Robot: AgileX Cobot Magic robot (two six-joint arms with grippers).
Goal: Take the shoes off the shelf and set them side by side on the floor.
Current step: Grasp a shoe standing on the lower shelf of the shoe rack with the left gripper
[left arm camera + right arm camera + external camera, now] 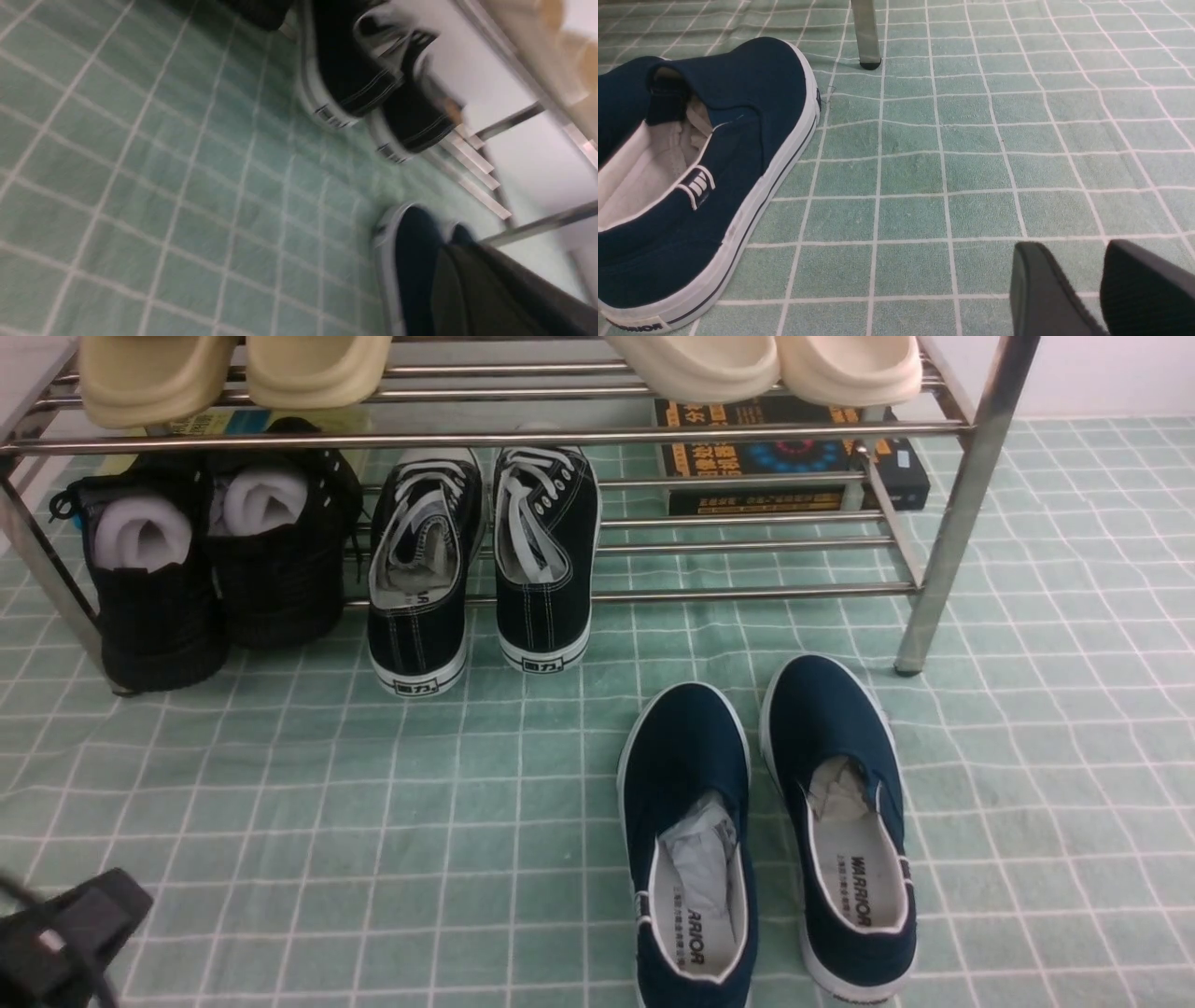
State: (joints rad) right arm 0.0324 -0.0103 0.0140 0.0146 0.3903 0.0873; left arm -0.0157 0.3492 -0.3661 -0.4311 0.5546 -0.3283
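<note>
In the front view I am seeing the shoes (546, 607) sitting on the lower tier of the shelf (747, 590), left of centre, heels jutting past its near bar, while the left gripper (65, 933) is hanging at the near left, closed. The blurred left wrist view is showing them too. In the right wrist view the right gripper (1078, 252) is hovering over the floor (948, 163), jaws partly apart and gripping nothing, right of a navy slip-on (738, 116).
</note>
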